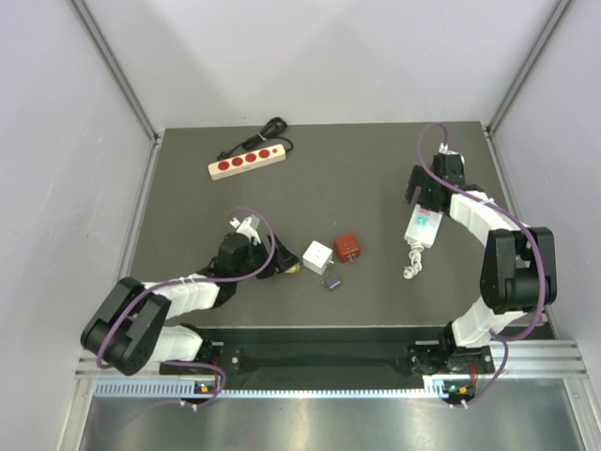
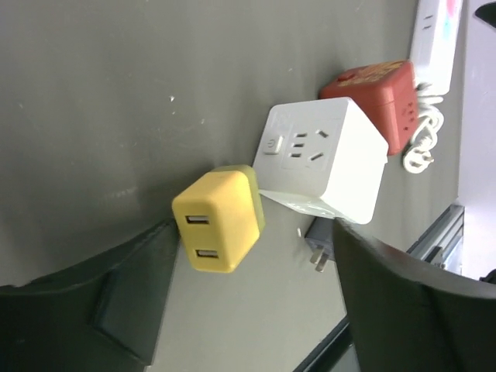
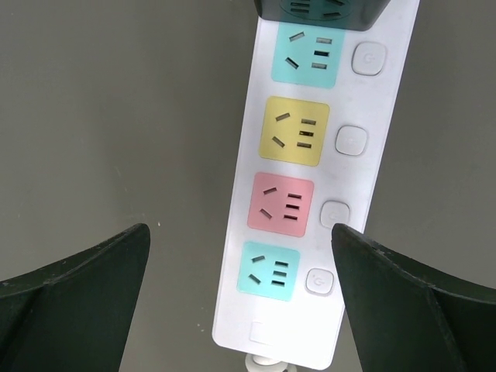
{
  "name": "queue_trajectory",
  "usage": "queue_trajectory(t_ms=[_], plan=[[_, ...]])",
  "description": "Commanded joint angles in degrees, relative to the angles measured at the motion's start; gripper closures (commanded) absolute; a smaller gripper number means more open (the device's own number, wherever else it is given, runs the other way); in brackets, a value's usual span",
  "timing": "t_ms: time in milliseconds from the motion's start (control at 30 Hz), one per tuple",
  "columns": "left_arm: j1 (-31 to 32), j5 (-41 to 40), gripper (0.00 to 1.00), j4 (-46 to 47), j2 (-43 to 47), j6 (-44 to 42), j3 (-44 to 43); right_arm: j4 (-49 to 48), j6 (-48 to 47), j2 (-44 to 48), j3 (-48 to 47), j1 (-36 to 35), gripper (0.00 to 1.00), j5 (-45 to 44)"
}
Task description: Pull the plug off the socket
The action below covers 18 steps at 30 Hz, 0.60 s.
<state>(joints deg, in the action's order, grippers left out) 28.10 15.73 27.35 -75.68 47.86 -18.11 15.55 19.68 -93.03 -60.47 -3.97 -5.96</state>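
A yellow two-port USB plug sits against the side of a white cube socket; the cube also shows in the top view. My left gripper is open and low over the table, its fingers either side of the yellow plug without touching it; in the top view it is just left of the cube. My right gripper is open and hovers over a white power strip with coloured sockets, which also shows in the top view. A black plug sits in the strip's far end.
A red cube socket lies right of the white cube. A small dark plug lies loose in front of them. A wooden strip with red sockets and its black plug lie at the back left. The white strip's coiled cord lies near it.
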Motion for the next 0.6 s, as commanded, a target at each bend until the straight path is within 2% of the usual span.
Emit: queue_trajectory(t_ms=[0, 100, 200, 333, 467, 567], plan=[[-0.3, -2.2, 0.14, 1.7, 6.1, -0.9, 0.7, 0.0, 0.2, 1.3, -2.9, -0.5, 0.0, -0.7], [0.3, -5.9, 0.06, -3.2, 11.6, -2.4, -0.3, 0.5, 0.2, 1.4, -3.2, -0.3, 0.0, -1.0], [2.1, -10.0, 0.05, -10.7, 16.8, -5.4, -3.3, 1.4, -0.1, 1.3, -4.0, -0.4, 0.0, -1.9], [4.5, -14.4, 0.06, -15.2, 19.8, -8.1, -7.6, 4.0, 0.0, 0.3, -6.4, -0.4, 0.0, -4.1], [7.1, -14.0, 0.1, -11.4, 17.0, -10.0, -11.3, 6.2, 0.2, 1.0, -8.2, -0.1, 0.0, -6.9], [10.6, -11.7, 0.15, -6.4, 9.0, -12.8, -16.7, 7.0, 1.2, 2.1, -8.4, 0.5, 0.0, -7.7]])
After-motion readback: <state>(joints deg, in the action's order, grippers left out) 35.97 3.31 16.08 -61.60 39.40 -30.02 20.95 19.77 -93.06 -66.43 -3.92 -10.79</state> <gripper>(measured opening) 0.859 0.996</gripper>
